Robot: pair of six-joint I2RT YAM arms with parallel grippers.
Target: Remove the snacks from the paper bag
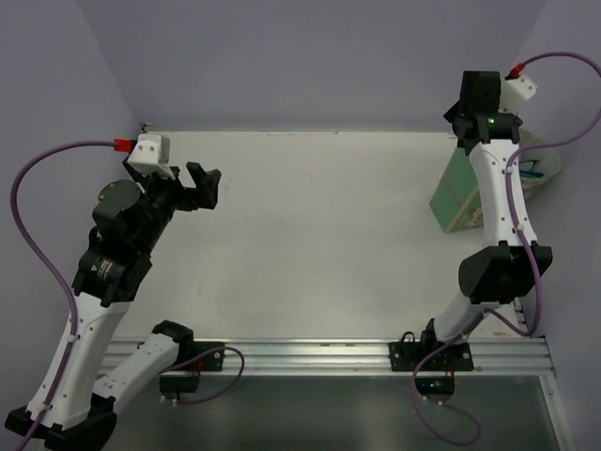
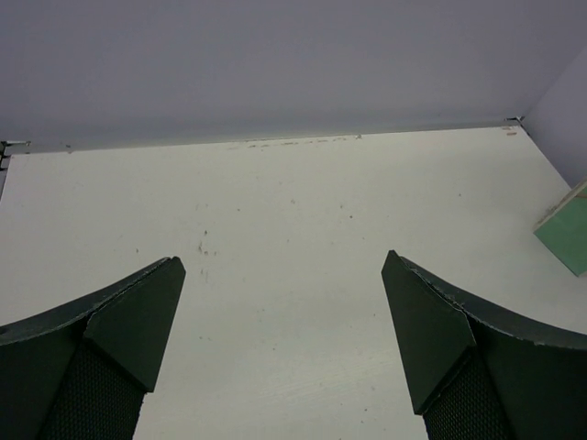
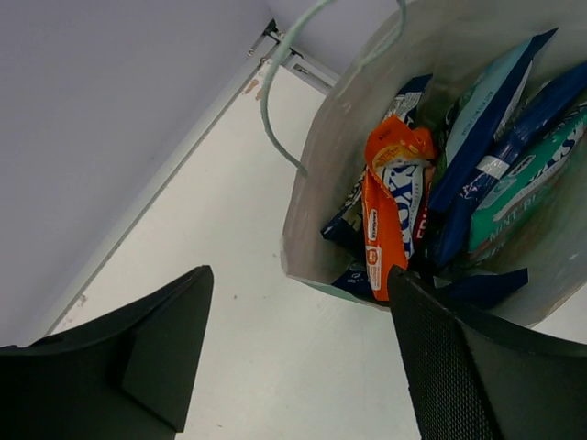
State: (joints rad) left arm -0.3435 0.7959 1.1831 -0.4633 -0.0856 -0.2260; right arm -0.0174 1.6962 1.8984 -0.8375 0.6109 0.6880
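Right fingers (image 3: 165, 348): apart, clamping nothing. One hangs over bare worktop (image 3: 229, 229) outside the bag, the other sits at the bag's open mouth.
Paper bag (image 3: 307, 220): its near wall runs between the two fingers, so the mouth gapes just ahead of them.
Risk, wall pinch: closing from here probably nips the paper wall and not a snack, because the wall stands in the gap.
Red-yellow-orange packet (image 3: 390, 206): the nearest snack, just beyond the inner finger and leaning on the near wall. Whether the finger touches it I cannot tell.
Risk, bag drag: the bag looks light, so pulling a wedged packet may lift or tip it, as nothing holds it down.
Dark blue packets (image 3: 486, 151): deeper in, past the orange one, stacked tight and overlapping. Grabbing one may bring its neighbour along.
Teal-white packet (image 3: 523, 197): farthest from the fingers, against the far wall, with the blue ones in front of it.
String handle (image 3: 275, 101): loops out beyond the outer finger and could snag on a lift.
Left fingers (image 2: 110, 339): wide apart and holding nothing over bare worktop, with the bag well off to their right. They are too far off to steady it.
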